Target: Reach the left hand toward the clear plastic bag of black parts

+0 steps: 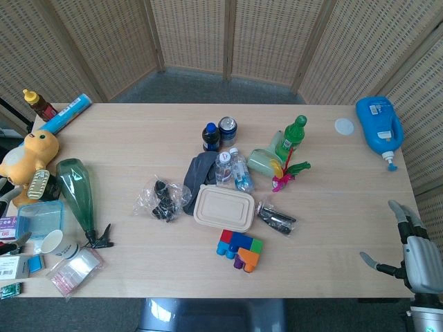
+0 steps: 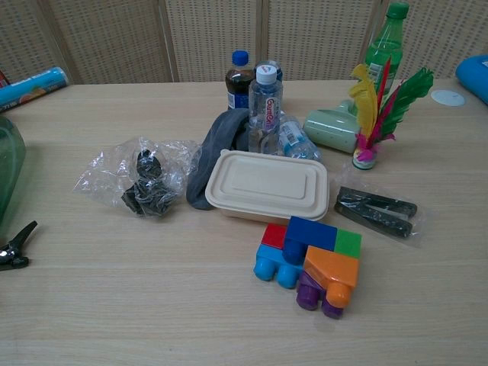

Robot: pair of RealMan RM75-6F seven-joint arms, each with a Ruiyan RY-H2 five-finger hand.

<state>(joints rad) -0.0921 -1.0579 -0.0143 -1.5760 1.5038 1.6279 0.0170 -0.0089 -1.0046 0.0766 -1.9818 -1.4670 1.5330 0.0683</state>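
Observation:
A crumpled clear plastic bag of black parts (image 1: 160, 199) (image 2: 145, 185) lies left of centre on the table, just left of a grey cloth (image 1: 199, 174) (image 2: 217, 149). A second, flatter clear bag (image 1: 277, 218) (image 2: 377, 211) holding long black pieces lies right of the beige lidded box (image 1: 223, 208) (image 2: 267, 185). My right hand (image 1: 410, 250) hovers off the table's right front corner, fingers spread and empty. Only the head view shows part of my left hand.
Around the box stand several bottles (image 1: 228, 149), a pale green can (image 1: 263, 162), a feather shuttlecock (image 1: 285, 176) and toy blocks (image 1: 242, 250) (image 2: 313, 263). A green glass bottle (image 1: 76, 194), plush toy (image 1: 28, 155), paper cup (image 1: 57, 243) and small boxes crowd the left side. A blue jug (image 1: 378, 124) lies far right.

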